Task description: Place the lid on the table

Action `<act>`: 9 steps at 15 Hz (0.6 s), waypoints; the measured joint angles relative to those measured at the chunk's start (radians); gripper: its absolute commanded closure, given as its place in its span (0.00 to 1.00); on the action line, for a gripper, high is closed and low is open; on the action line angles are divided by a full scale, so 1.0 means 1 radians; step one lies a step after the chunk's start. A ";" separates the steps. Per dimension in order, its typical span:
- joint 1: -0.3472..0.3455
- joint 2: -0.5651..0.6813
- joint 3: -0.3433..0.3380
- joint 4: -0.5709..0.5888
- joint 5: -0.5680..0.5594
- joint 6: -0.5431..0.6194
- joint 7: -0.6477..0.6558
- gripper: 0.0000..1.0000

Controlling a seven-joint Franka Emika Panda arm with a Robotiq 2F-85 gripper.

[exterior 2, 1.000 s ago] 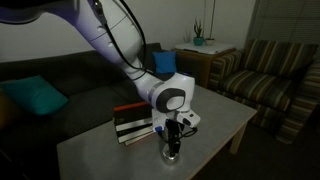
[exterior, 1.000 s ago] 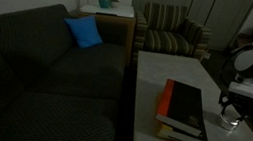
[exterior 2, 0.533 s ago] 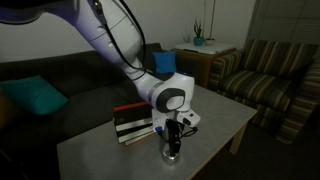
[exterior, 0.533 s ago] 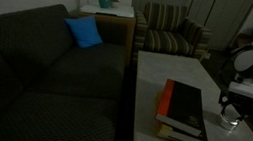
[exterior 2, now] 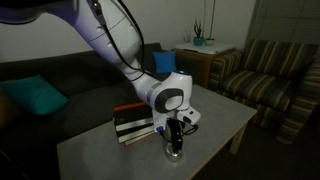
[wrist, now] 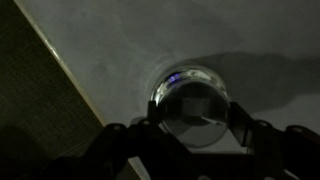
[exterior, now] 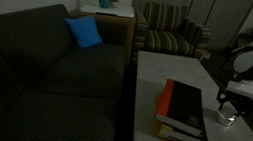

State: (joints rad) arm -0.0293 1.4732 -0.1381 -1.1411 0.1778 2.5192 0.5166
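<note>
Dim lounge, long pale stone-topped table (exterior 2: 100, 150). Black two-finger gripper (exterior 2: 175, 146) pinches small round silvery-clear lid (wrist: 192, 100) low at tabletop's long edge, beside red-and-black book stack (exterior 2: 132, 122); probably so release is gentle.

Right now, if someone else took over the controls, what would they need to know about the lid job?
Gripper: shut on the lid, pointing straight down.
Lid: low at the top of the table, beside the book stack. Whether it touches the top cannot be told.
Done: lid is in the grip at the table.
Left: lower it if needed, open the jaws, lift clear.
</note>
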 measured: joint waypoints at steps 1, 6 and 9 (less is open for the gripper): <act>0.002 0.000 0.000 0.000 -0.003 0.002 0.000 0.55; 0.010 -0.002 0.000 -0.008 -0.012 0.004 -0.006 0.55; 0.017 -0.012 0.000 -0.033 -0.013 0.022 -0.030 0.55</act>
State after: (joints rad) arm -0.0122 1.4607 -0.1376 -1.1745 0.1651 2.5413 0.4867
